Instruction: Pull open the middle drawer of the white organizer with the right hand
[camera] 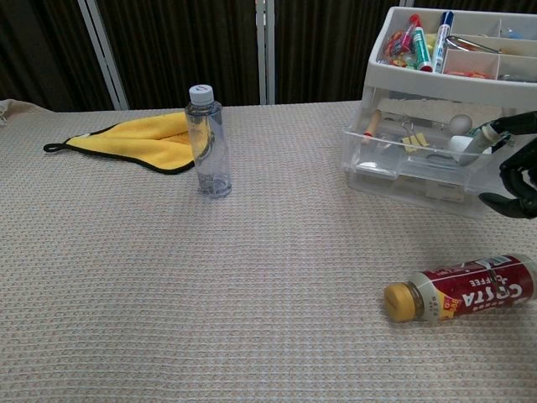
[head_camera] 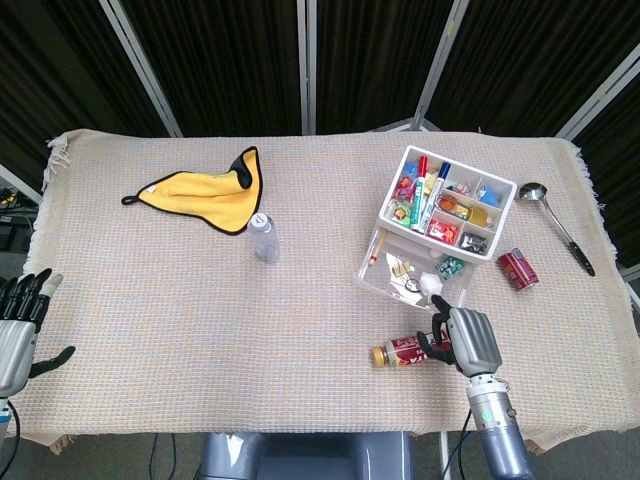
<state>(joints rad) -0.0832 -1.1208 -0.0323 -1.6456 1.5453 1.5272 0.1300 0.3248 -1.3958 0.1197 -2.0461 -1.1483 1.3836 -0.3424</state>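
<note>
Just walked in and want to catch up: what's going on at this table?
The robot's right hand is hooked on the front of the middle drawer of the white organizer, and the drawer sticks out toward the robot, its small contents showing. The left hand hangs open at the table's edge, holding nothing. A coffee bottle lies near the right hand.
</note>
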